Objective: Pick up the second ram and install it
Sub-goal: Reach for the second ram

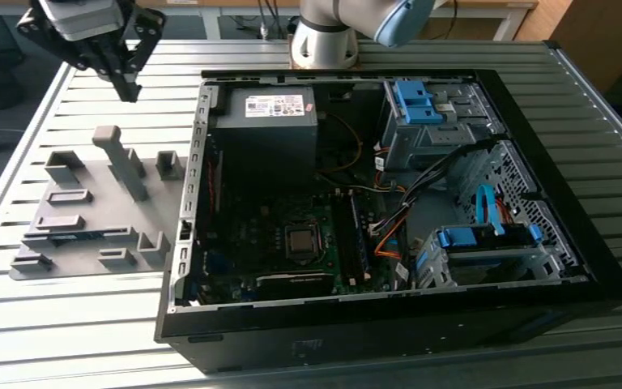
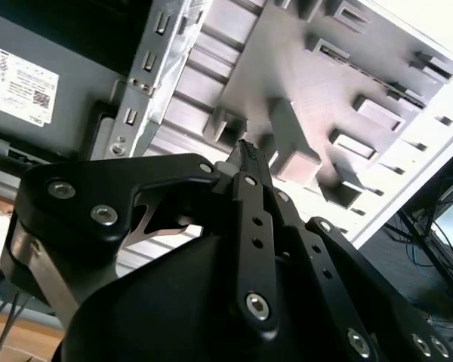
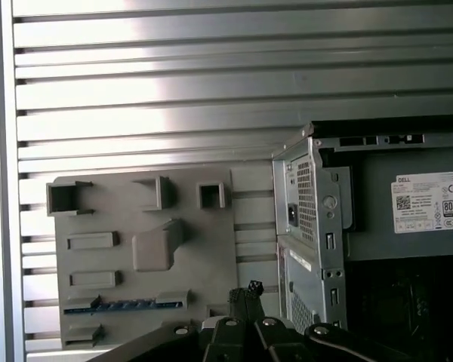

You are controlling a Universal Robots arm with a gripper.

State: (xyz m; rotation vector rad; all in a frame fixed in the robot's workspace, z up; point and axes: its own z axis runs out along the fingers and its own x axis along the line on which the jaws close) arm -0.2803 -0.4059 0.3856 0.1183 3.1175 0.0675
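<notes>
Jaws together and empty above slatted metal table (image 1: 74,324); second ram (image 1: 78,236) in grey fixture plate (image 1: 104,212).

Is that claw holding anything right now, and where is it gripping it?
Nothing is held. The gripper hangs shut and empty near the grey fixture plate, where the second ram lies in its slot.

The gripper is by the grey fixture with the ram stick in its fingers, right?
No. The gripper is by the grey fixture, but it is shut on nothing; the first wrist view shows the ram stick lying in a slot on that fixture.
</notes>
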